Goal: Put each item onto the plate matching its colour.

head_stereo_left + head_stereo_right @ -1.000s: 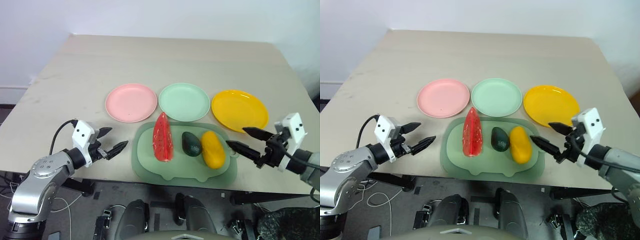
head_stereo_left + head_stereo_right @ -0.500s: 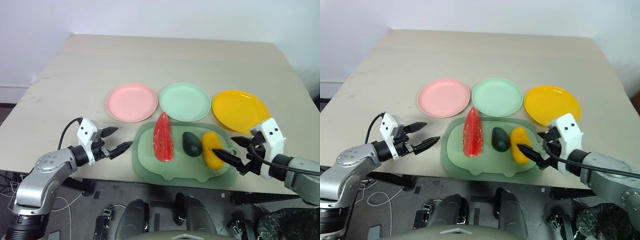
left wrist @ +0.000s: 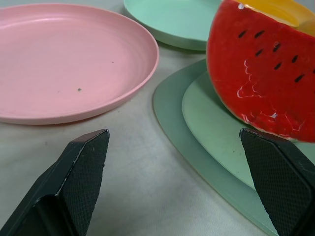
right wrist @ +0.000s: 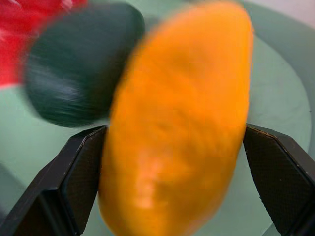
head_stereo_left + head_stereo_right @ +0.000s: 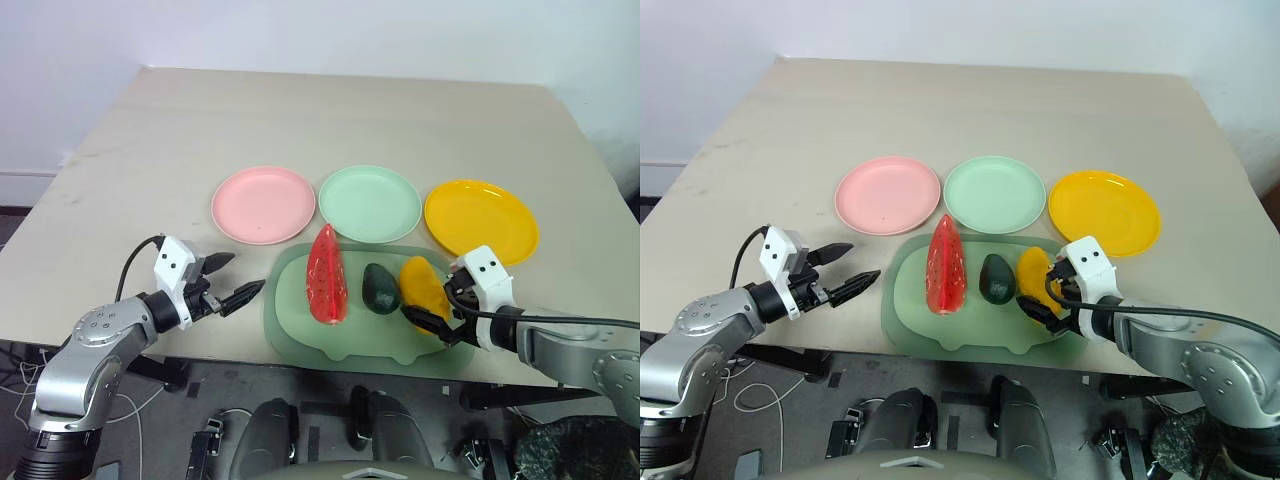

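1. On the green mat [image 5: 300, 330] lie the red wedge [image 5: 326, 275], dark avocado [image 5: 381, 288] and yellow mango [image 5: 424, 288]; at twelve o'clock, pink plate [image 5: 263, 204], mint plate [image 5: 369, 203] and yellow plate [image 5: 481, 220] hold nothing.
2. The right gripper [image 4: 172, 162] straddles the mango, jaws apart, one finger either side.
3. The mango is smooth, oval, orange-yellow.
4. At nine o'clock, the left gripper [image 5: 228, 281] gapes, holding nothing.

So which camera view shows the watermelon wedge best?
The left eye view: the whole watermelon wedge lies on the green mat. The right eye view matches; the left wrist view shows one end close, the right wrist view a red corner.
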